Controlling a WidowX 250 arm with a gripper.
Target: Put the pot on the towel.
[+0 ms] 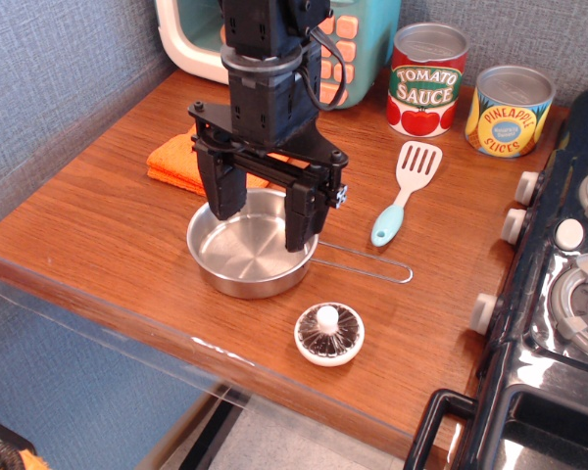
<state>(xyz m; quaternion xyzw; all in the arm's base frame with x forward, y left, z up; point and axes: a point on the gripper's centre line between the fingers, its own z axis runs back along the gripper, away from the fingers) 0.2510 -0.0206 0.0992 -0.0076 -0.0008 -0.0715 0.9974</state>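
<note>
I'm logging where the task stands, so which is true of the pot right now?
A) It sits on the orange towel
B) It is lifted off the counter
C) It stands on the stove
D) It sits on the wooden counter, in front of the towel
D: the pot rests on the wooden counter, with the towel behind it and the open gripper above its opening.

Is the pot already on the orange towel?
No, the pot sits on the bare wood in front of the towel.

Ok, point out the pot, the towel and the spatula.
pot [243, 262], main camera view, bare inside bottom.
towel [172, 157], main camera view, left part, clear of the arm.
spatula [389, 225], main camera view, blue handle.
</note>
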